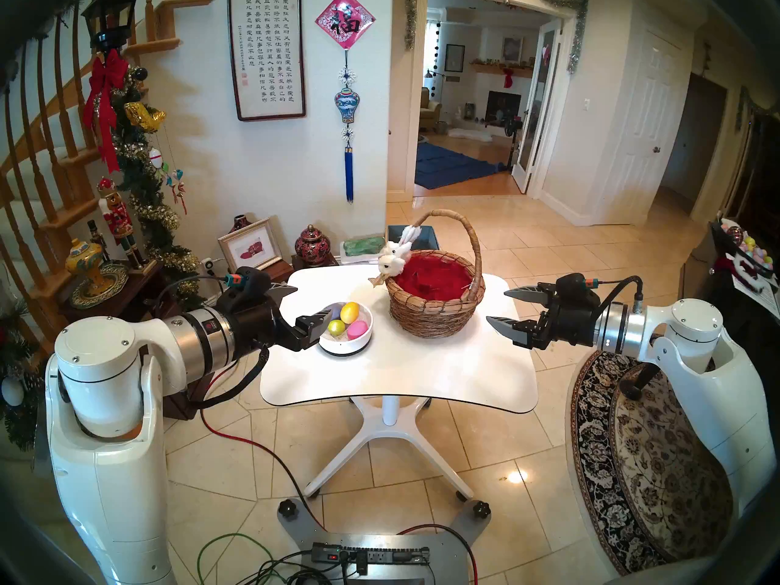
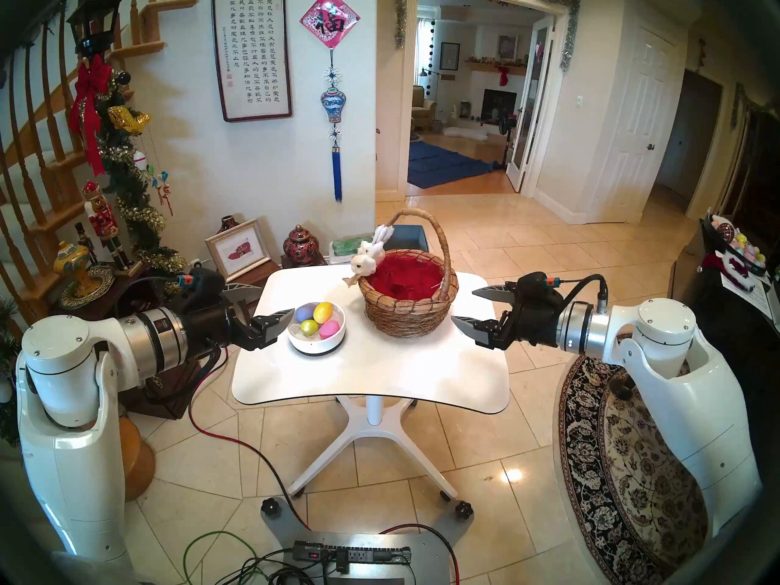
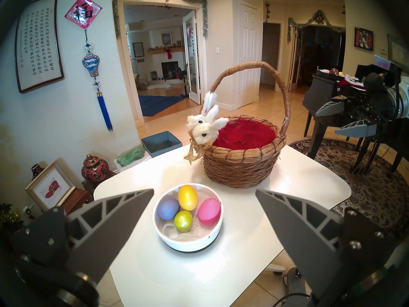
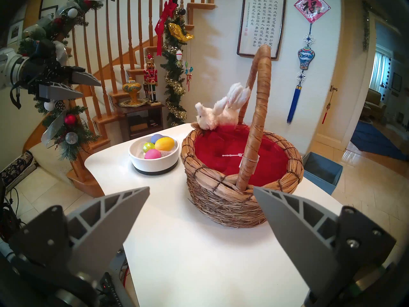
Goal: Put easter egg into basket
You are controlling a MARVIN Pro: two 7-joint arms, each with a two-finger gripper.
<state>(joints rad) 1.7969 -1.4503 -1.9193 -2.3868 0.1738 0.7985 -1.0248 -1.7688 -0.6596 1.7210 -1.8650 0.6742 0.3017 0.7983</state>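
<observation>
Both my left gripper (image 3: 204,190) and right gripper (image 4: 201,189) gape empty. Four eggs crowd the white bowl (image 3: 212,237) beside the wicker basket (image 3: 241,167); I risk nudging neighbours or squirting the smooth yellow egg (image 3: 188,197) free.

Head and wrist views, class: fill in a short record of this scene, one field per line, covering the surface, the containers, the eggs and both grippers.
surface: white table
basket: wicker basket, red lining, no egg visible inside, white plush bunny on its rim
bowl: white bowl beside the basket
eggs in bowl: yellow egg, purple egg, green egg, pink egg
left gripper: open, empty, near the bowl
right gripper: open, empty, near the basket
</observation>
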